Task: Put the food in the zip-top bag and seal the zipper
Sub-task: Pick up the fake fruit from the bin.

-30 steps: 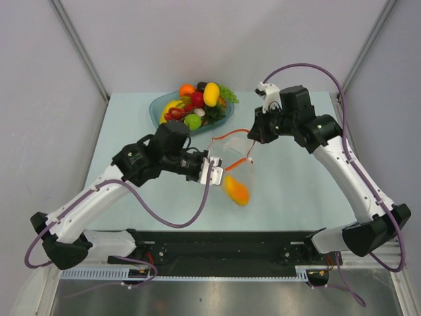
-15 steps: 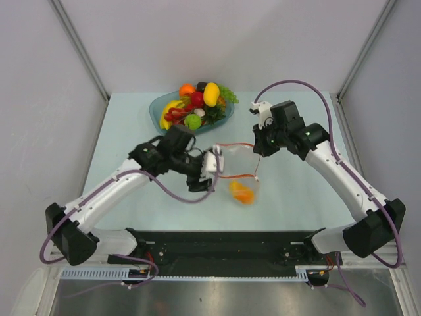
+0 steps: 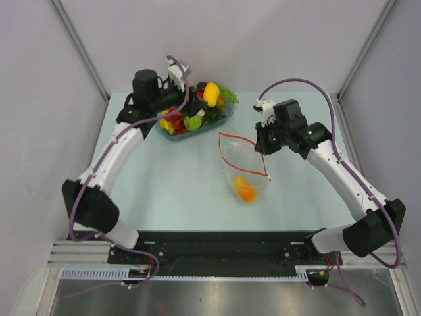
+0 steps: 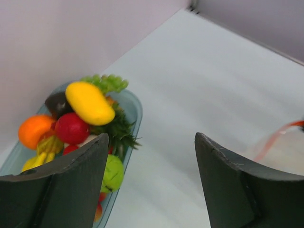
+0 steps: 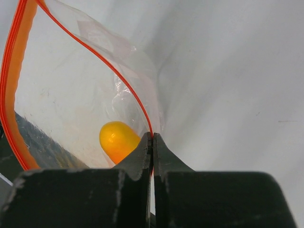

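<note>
The clear zip-top bag (image 3: 245, 168) lies on the table with its mouth gaping. Its red-orange zipper (image 3: 227, 150) curves along the mouth edge. One yellow-orange mango piece (image 3: 245, 189) sits inside the bag near its bottom, and it also shows in the right wrist view (image 5: 118, 140). My right gripper (image 3: 264, 145) is shut on the bag's zipper edge (image 5: 142, 114), its jaws pressed together (image 5: 152, 138). My left gripper (image 3: 183, 78) hovers open and empty over the heap of food (image 3: 197, 108). In the left wrist view a yellow mango (image 4: 89, 102), grapes (image 4: 107, 83) and a green ball (image 4: 113, 172) lie left of the gripper (image 4: 152, 137).
The teal oval tray (image 3: 160, 124) holding the fruit stands at the back of the table, close to the rear wall. Grey walls close in on both sides. Both arm bases and a black rail (image 3: 223, 245) run along the near edge.
My left gripper opened, left the mango piece in the bag and swung back left to the tray. The bag settled onto the table, the right gripper still holding its edge.
</note>
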Action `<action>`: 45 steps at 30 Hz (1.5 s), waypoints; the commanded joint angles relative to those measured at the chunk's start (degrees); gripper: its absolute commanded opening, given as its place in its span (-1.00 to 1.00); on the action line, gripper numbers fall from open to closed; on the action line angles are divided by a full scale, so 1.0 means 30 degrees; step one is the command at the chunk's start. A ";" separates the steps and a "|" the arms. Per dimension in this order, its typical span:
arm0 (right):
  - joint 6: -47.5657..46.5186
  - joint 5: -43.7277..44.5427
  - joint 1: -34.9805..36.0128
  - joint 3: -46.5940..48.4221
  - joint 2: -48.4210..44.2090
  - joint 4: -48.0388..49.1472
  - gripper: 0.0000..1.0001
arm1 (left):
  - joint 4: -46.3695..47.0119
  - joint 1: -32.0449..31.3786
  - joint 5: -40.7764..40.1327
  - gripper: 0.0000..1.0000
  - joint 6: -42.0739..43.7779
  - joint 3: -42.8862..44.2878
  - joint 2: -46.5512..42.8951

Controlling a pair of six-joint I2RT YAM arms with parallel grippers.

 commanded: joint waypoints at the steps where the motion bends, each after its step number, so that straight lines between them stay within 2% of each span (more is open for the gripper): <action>1: 0.0625 -0.0427 -0.0330 0.0489 -0.0062 0.0406 -1.00 | 0.0202 0.1039 -0.3001 0.48 -0.1631 0.2145 0.3800; 9: 0.0654 -0.0046 -0.1353 -0.0243 -0.0356 0.0172 -1.00 | -0.0238 0.1041 -0.4462 0.36 -0.0488 0.5194 0.7939; 13: 0.0655 -0.0193 -0.1648 -0.0361 -0.0385 0.0201 -1.00 | -0.0676 0.0866 -0.3880 0.40 -0.0575 0.5986 0.8995; 18: 0.0684 -0.0251 -0.1736 -0.0302 -0.0326 0.0259 -1.00 | -0.0005 0.0689 -0.4814 0.55 -0.1746 0.6045 0.9552; 20: 0.0742 -0.0339 -0.1765 -0.0244 -0.0297 0.0289 -1.00 | -0.0091 0.0660 -0.4380 0.60 -0.1836 0.6308 0.9758; 25: 0.0743 -0.0369 -0.1766 -0.0156 -0.0151 0.0318 -1.00 | -0.0357 -0.0218 -0.4902 0.62 -0.1220 0.6516 1.0227; 30: 0.0801 -0.0485 -0.1795 -0.0243 -0.0121 0.0319 -1.00 | 0.0991 -0.0277 -0.7210 0.65 -0.2245 0.6688 1.0548; 32: 0.0801 -0.0486 -0.1766 -0.0244 -0.0092 0.0289 -1.00 | 0.1694 -0.0394 -0.8120 0.81 -0.2972 0.6836 1.0811; 33: 0.0801 -0.0486 -0.1795 -0.0244 -0.0063 0.0260 -1.00 | 0.1754 -0.0627 -0.9605 0.97 -0.3268 0.7359 1.0987; 34: 0.0801 -0.0486 -0.1795 -0.0302 -0.0034 0.0289 -1.00 | 0.1203 -0.0774 -1.0432 0.99 -0.3445 0.7915 1.1279; 37: 0.0859 -0.0486 -0.1795 -0.0361 0.0025 0.0406 -1.00 | 0.0000 -0.1331 -1.2310 0.99 -0.3331 1.0611 1.3065; 45: 0.0860 -0.0456 -0.1824 -0.0478 0.0113 0.0494 -1.00 | -0.0062 -0.1567 -1.2726 0.99 -0.3008 1.3222 1.5702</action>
